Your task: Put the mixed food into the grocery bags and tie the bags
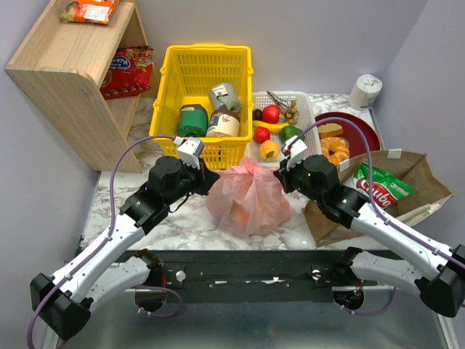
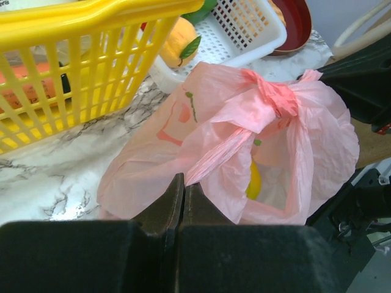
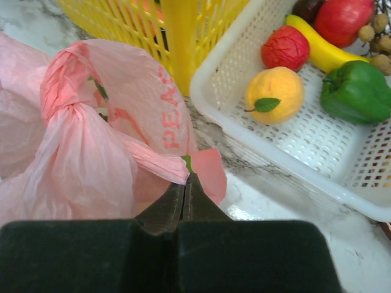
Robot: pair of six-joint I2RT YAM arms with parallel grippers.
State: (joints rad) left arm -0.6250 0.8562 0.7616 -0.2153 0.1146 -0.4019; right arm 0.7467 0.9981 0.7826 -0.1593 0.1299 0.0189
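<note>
Currently logged, item one: pink plastic bag (image 1: pixel 249 198), centre of the worktop (image 1: pixel 182 218), just in front of the yellow basket (image 1: pixel 174 58) and the white tray (image 3: pixel 269 165).
- Condition: mouth gathered into a knot (image 2: pixel 275 97) on top, with two twisted handle ends running out to either side. A gap below the knot showed a yellow shape (image 2: pixel 253 180) inside, probably banana.
- Left gripper (image 2: pixel 182 183): jaws closed tight on the left handle end.
- Right gripper (image 3: pixel 186 183): jaws likewise pinched on the right handle end, close beside the tray.
- Handling: thin, soft, slippery film. It would likely stretch or tear under a hard pull and slide out of a shallow pinch. Best held on the twisted handle ends, where the film was bunched thick, not on the loose body. The contents looked light but free to shift.

Item two: brown paper bag (image 1: pixel 414 174), lying at the right of the worktop behind the right arm.
- Contents: green crisp packet (image 1: pixel 381 185), visible at its open mouth.
- Handling: stiff, creasing paper, not yet closed. Take it at the rim.
</note>
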